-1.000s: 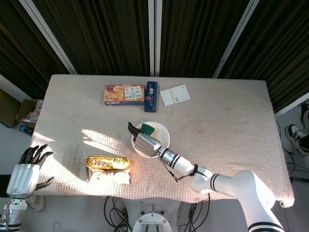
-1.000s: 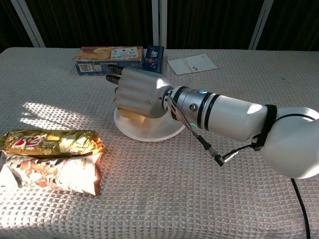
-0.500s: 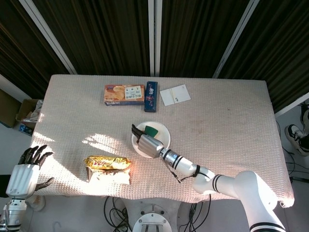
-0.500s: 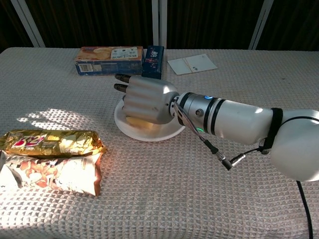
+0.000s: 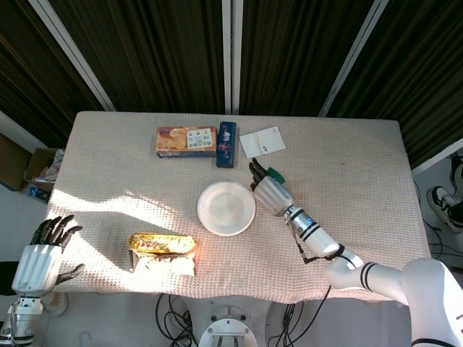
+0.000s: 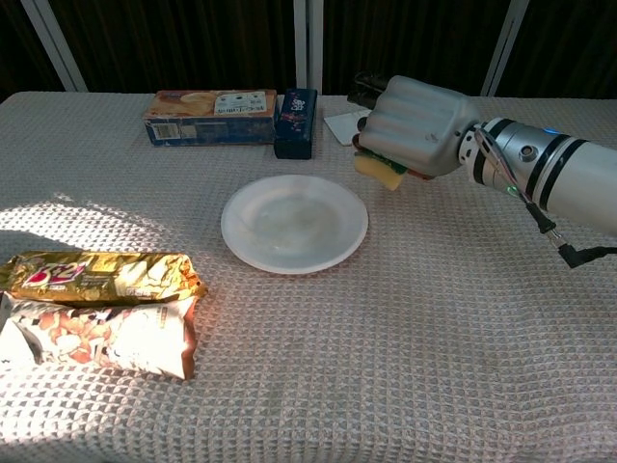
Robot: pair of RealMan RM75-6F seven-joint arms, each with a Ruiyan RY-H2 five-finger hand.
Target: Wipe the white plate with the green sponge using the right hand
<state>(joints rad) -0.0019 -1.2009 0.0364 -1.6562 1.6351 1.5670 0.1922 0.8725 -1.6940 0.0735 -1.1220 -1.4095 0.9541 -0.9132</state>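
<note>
— What's nearest, low in the frame?

— In the chest view, the snack bags lie at the lower left. My left hand hangs off the table's lower-left corner in the head view, fingers spread, holding nothing.

— And the plate?

— The white plate sits mid-frame on the table, bare. My right hand is up and to its right, off the plate, fingers curled over the green sponge, gripping it above the cloth.

— Farther back?

— Along the upper edge: a biscuit box, a dark blue box just beside it, and a white card.
</note>
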